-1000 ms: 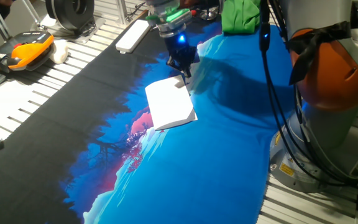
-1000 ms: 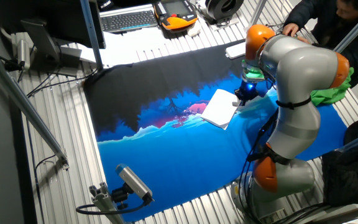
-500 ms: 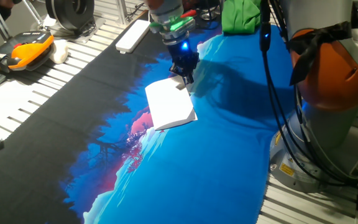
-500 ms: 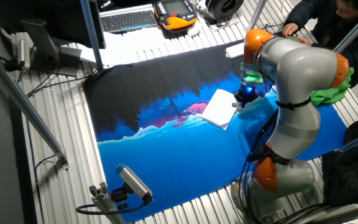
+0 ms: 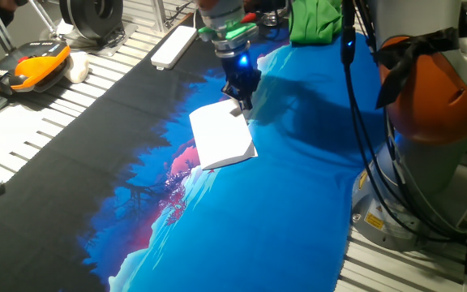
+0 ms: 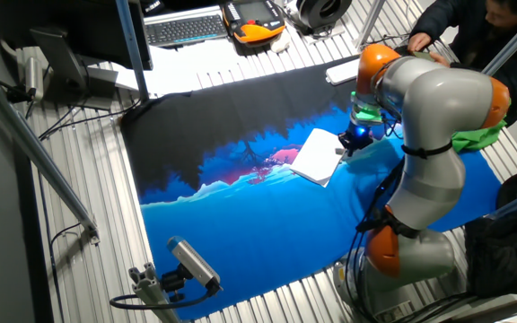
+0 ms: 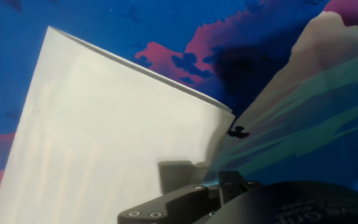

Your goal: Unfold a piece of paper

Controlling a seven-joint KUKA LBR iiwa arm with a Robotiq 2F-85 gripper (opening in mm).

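The piece of paper (image 5: 221, 134) lies folded and flat, a white rectangle on the blue and black printed cloth (image 5: 282, 203). It also shows in the other fixed view (image 6: 317, 154) and fills the left of the hand view (image 7: 104, 137). My gripper (image 5: 242, 101) points down at the paper's far right corner, also seen in the other fixed view (image 6: 344, 146). In the hand view my gripper (image 7: 207, 177) has its fingers close together, just off the paper's right edge, with their shadow on the sheet. It appears shut on nothing, beside that edge.
A long white plastic bar (image 5: 173, 46) lies at the cloth's far edge. A green cloth (image 5: 313, 20) sits behind the arm. An orange device (image 5: 31, 65) and a keyboard (image 6: 185, 29) lie off the cloth. The robot base (image 5: 428, 122) stands at the right. A person (image 6: 474, 27) leans in nearby.
The gripper has shifted a little to the right and down at the paper's far corner. The paper has not visibly moved.
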